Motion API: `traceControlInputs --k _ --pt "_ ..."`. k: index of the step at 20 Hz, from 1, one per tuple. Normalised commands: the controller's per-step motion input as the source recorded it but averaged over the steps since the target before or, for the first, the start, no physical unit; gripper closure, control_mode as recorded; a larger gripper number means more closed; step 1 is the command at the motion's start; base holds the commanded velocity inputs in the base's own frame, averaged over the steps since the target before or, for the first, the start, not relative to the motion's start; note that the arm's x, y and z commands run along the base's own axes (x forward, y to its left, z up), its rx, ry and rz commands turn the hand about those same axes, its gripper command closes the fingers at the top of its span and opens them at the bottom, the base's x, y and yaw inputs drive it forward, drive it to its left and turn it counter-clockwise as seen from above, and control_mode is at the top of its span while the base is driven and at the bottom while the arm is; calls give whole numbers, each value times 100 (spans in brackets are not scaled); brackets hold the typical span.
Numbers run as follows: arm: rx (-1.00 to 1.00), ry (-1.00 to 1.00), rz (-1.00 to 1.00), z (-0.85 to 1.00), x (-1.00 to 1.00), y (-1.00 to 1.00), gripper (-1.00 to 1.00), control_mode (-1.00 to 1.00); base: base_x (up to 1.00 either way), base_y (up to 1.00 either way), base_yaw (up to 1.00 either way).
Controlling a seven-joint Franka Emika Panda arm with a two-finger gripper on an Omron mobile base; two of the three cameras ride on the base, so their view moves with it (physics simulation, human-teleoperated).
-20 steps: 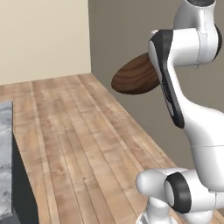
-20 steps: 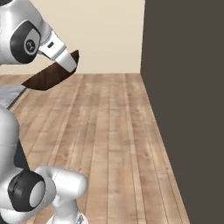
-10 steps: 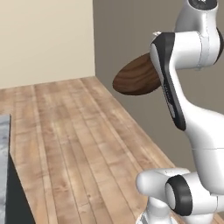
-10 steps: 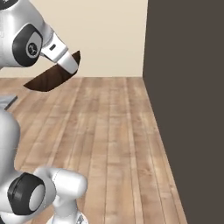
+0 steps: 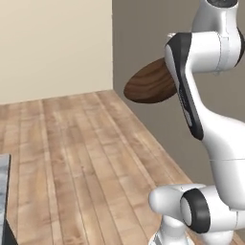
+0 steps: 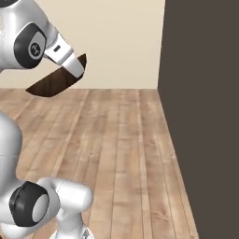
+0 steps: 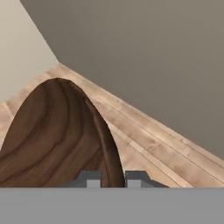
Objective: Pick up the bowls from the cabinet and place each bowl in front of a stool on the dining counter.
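Note:
My gripper (image 7: 113,179) is shut on the rim of the dark brown wood-grain bowl (image 7: 57,135), with one fingertip on each side of the rim. The bowl (image 5: 149,82) hangs high above the wooden floor, tilted, in front of the arm's elbow. From the right it shows as a dark tilted disc, the bowl (image 6: 55,80), under the hand. A corner of the dining counter (image 5: 4,191), with its marble top and dark base, shows at the lower left edge.
A dark grey wall (image 6: 200,116) stands close on the right side. A cream wall (image 5: 52,48) closes the far end of the wooden floor (image 5: 81,158).
The whole picture has shifted as the base turns: the counter slides out at the left and the dark wall narrows at the right. The bowl stays held the same way.

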Motion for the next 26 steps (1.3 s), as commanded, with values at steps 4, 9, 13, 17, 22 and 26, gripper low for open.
traceControlInputs --k 4,9,13,17,22,26 --pt "0 0 0 0 0 0 100 100 100 -16 37" --pt "0 0 0 0 0 0 100 100 100 -35 62" --pt "0 0 0 0 0 0 100 100 100 -47 71" --pt "0 0 0 0 0 0 100 100 99 -61 69" --pt "0 0 0 0 0 0 100 100 97 -74 65" --pt "0 0 0 0 0 0 100 100 89 -84 60"
